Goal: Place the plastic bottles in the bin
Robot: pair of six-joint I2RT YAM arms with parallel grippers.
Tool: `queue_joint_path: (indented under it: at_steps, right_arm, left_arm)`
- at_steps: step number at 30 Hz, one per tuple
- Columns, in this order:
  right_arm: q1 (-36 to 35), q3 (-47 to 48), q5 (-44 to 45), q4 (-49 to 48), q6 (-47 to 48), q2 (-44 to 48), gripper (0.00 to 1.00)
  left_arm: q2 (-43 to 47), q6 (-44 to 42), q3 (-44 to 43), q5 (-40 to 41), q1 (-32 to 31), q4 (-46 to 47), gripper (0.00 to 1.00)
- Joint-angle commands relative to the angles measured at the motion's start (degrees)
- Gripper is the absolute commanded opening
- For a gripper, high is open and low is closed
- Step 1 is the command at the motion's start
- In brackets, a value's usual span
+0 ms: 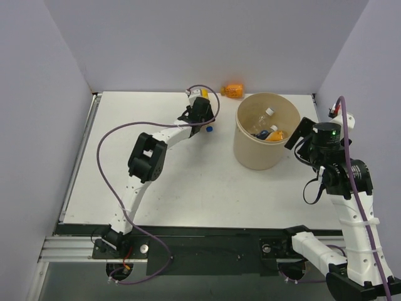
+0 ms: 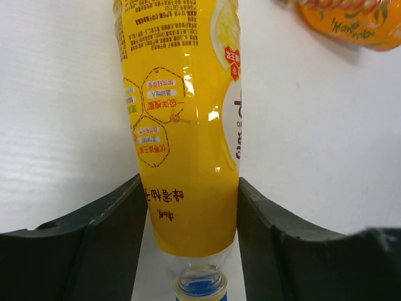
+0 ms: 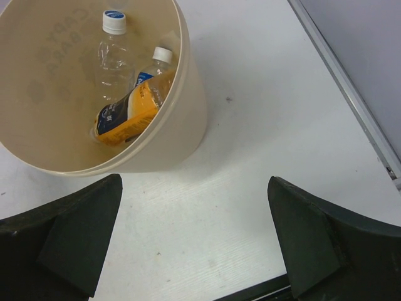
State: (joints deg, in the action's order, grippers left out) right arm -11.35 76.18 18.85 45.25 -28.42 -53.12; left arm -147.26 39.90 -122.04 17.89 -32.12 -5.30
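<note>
My left gripper [image 1: 202, 108] reaches to the far middle of the table. It is shut on the yellow bottle [image 2: 182, 113], fingers [image 2: 125, 232] pressing both its sides; its blue cap [image 1: 209, 130] points toward me. The short orange bottle [image 1: 233, 90] lies just beyond by the back wall, and its edge shows in the left wrist view [image 2: 351, 22]. The tan bin [image 1: 254, 157] stands right of centre and holds the clear bottle [image 3: 113, 56] and the orange-yellow dark-labelled bottle [image 3: 128, 113]. My right gripper [image 3: 194, 185] is open and empty, just right of the bin [image 3: 188, 125].
White table [image 1: 163, 182] boxed in by grey walls at the left, back and right. A metal rail [image 3: 351, 100] runs along the table's right edge near my right gripper [image 1: 299, 133]. The left arm's purple cable [image 1: 106, 157] loops over the table's left half.
</note>
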Motion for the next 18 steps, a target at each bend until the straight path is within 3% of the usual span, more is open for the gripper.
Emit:
queue_joint_path:
  at_steps: [1,4,10,15,18]
  right_arm:
    - [-0.33,-1.91,-1.54,-2.63,-1.19,1.0,0.95]
    - [-0.33,-2.88,-2.76,-3.42,-1.98,1.88,0.95]
    - [-0.34,-4.11,-3.12,-3.42,-3.3,5.66,0.95]
    - [-0.42,-4.2,-2.94,-2.02,-3.92,9.52,0.95]
    - [-0.33,-4.11,-1.89,0.53,-4.18,11.02,0.95]
  left_arm:
    - [18.98,-7.63,13.37,0.75,-0.22,13.62,0.36]
    - [27.18,-11.76,23.39,-1.18,0.3,16.36,0.36]
    - [41.51,-15.38,32.29,-13.65,1.18,21.46,0.33]
    - [47.06,-13.01,33.71,-24.28,-0.04,29.02,0.31]
    - [46.19,-13.62,30.11,-29.47,-2.06,29.82,0.28]
